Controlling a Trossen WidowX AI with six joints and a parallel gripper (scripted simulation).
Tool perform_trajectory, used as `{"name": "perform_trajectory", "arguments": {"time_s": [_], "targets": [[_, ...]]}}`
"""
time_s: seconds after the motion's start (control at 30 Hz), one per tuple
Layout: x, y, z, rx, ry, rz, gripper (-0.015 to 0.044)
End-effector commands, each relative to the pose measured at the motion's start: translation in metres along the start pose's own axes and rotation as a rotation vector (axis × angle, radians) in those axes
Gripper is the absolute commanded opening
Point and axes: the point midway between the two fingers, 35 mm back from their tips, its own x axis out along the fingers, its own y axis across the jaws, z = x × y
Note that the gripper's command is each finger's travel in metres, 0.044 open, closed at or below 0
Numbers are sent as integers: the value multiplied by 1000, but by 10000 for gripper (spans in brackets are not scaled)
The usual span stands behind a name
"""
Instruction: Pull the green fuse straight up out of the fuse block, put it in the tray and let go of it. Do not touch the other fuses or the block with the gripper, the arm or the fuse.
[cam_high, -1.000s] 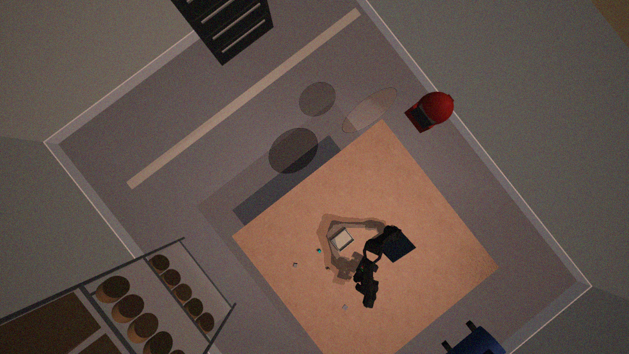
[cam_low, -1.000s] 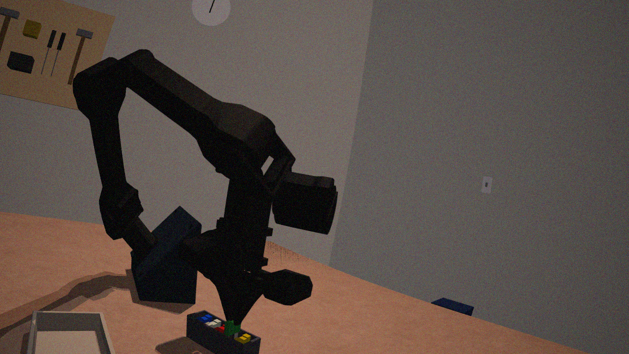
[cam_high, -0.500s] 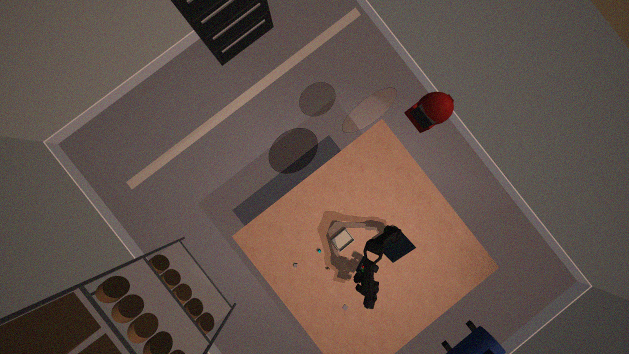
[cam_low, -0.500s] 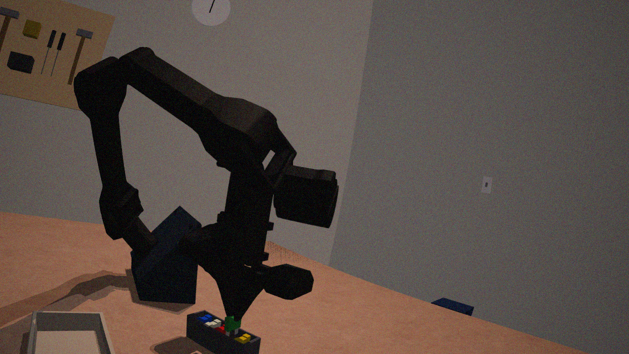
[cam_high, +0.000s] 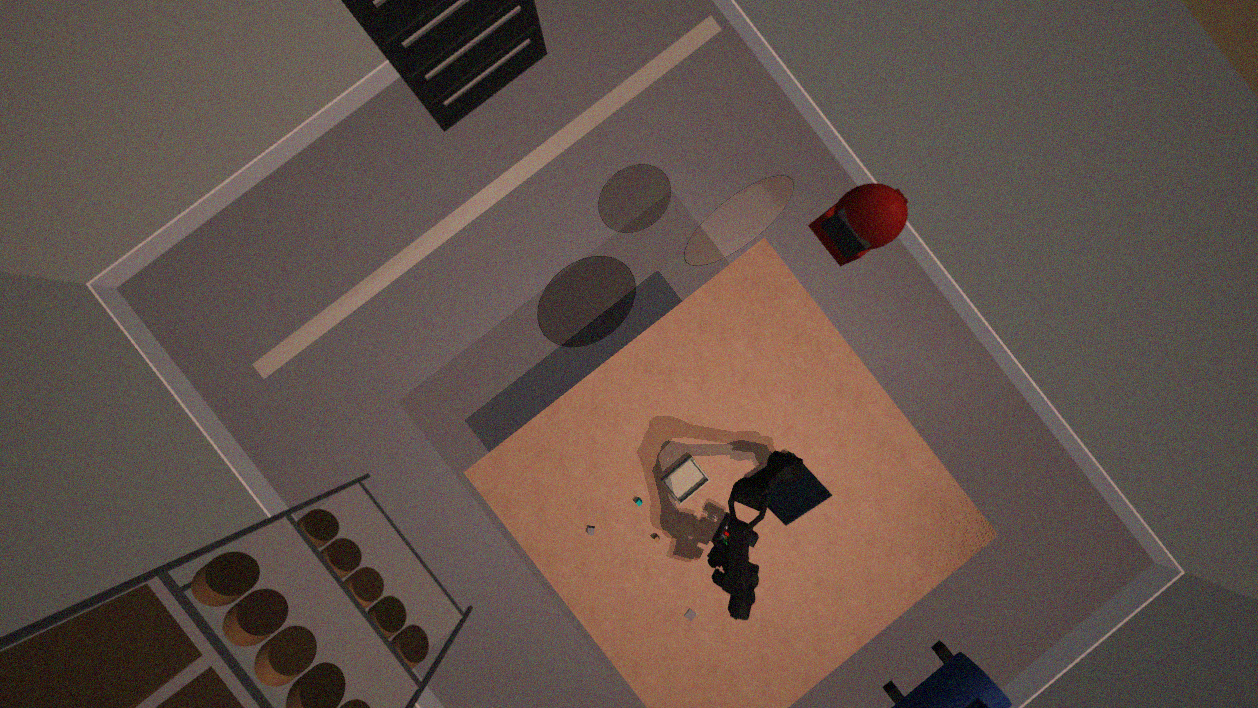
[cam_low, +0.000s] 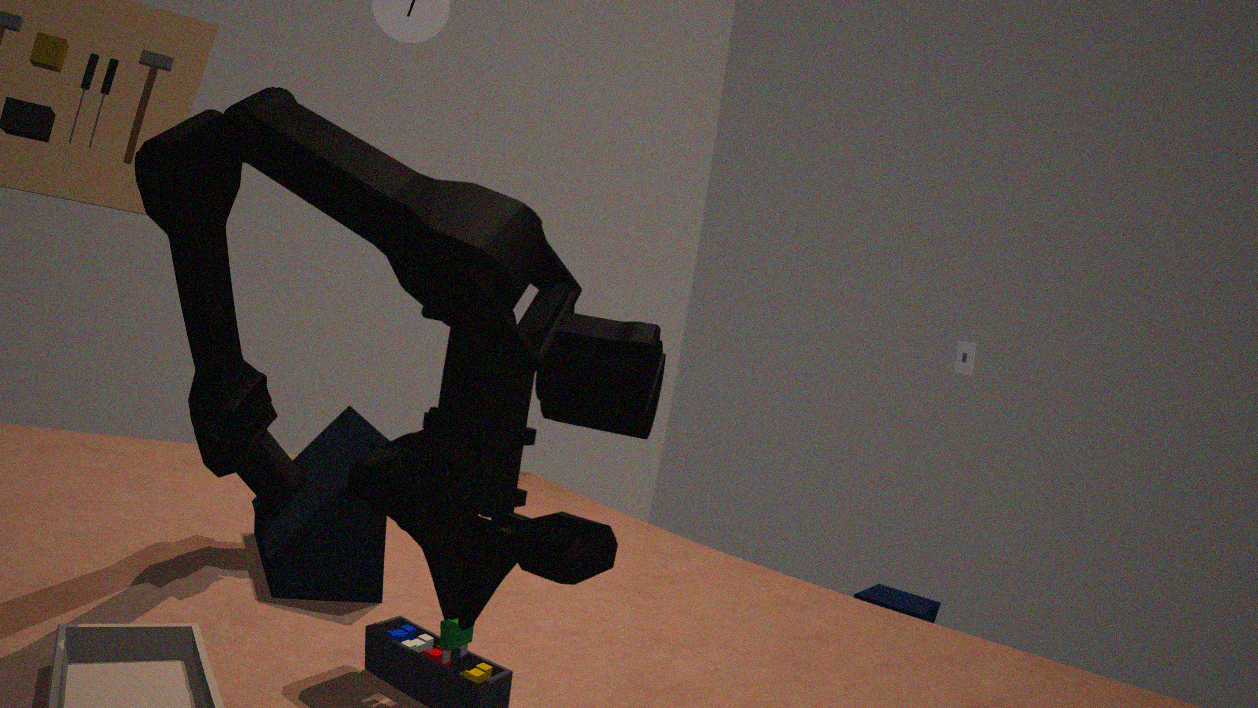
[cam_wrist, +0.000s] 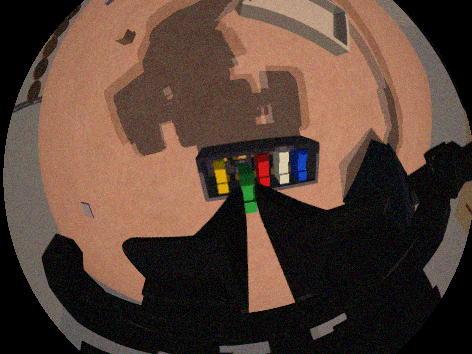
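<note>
My gripper (cam_low: 458, 621) (cam_wrist: 248, 192) is shut on the green fuse (cam_low: 455, 634) (cam_wrist: 247, 195). The fuse's body is above the fuse block (cam_low: 387, 658) (cam_wrist: 250, 144), higher than its neighbours. Grey prongs show below it; whether their ends are clear of the slot cannot be told. The yellow fuse (cam_low: 478, 672) (cam_wrist: 221, 176) sits on one side, the red fuse (cam_low: 433, 655) (cam_wrist: 262, 167) on the other, then the white fuse (cam_wrist: 283, 165) and blue fuse (cam_wrist: 302, 162), all in the block. The open tray (cam_high: 684, 479) (cam_low: 132, 642) (cam_wrist: 290, 26) stands apart from the block and holds nothing visible.
The dark arm base (cam_high: 799, 494) (cam_low: 325, 545) stands behind the block. Small loose pieces lie on the table: a teal one (cam_high: 638, 501), a brown one (cam_high: 654, 535) (cam_wrist: 127, 37) and grey ones (cam_high: 590, 529) (cam_high: 690, 614). The arm's shadow falls between block and tray.
</note>
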Motion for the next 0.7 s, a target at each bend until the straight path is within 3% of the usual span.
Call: {"name": "perform_trajectory", "arguments": {"time_s": [0.0,0.53,0.67], "targets": [[-3,0,0,6,5,0,0],[-25,0,1,6,5,1,0],[-27,-4,24,3,12,5,0]]}}
